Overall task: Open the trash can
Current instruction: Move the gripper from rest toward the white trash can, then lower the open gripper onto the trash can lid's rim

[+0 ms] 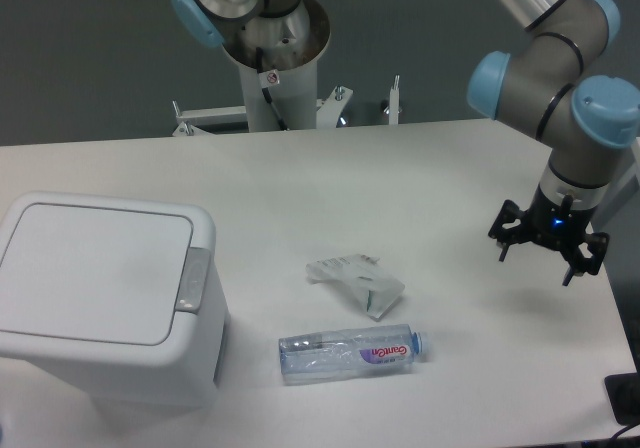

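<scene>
- Black fingers [505, 248] spread apart, nothing between them; two-finger gripper [535, 263] hangs above the right side of the white tabletop [400, 178], pointing down.
- Grey arm with light-blue joint caps [560, 78] comes in from the top right corner.
- Large boxy white plastic trash can [105, 298] sits at the left of the tabletop, well apart from the gripper; flat white lid [90, 273] shut, grey push-button latch [193, 280] on the rim of its right side.
- Crumpled clear plastic wrapper [357, 280] lies mid-tabletop, between the trash can and the gripper.
- Clear plastic bottle with purple label [350, 353] lies on its side just in front of the wrapper, cap to the right.
- Grey round arm pedestal [275, 43] stands behind the tabletop's far edge.
</scene>
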You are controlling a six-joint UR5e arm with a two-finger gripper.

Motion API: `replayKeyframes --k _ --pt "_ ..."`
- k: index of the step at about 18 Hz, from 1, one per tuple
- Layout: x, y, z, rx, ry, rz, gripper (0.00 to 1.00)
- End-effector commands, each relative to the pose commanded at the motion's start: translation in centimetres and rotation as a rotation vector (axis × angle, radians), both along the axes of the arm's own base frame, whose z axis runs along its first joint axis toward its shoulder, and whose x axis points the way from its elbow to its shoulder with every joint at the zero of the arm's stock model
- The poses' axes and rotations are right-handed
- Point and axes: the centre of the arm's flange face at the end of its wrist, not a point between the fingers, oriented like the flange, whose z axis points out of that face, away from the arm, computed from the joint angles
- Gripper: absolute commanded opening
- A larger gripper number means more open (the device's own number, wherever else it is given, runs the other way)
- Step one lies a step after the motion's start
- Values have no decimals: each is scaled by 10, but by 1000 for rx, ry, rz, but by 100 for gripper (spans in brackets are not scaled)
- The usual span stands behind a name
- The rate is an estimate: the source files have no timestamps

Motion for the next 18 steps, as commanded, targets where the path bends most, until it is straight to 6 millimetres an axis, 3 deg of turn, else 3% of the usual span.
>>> replayKeyframes --k 3,9,15,18 --pt "11 11 16 76 -54 95 100" --pt "53 59 51 132 -118 201 100" --pt "76 76 92 179 -224 253 100" --pt "87 91 100 182 -253 260 100"
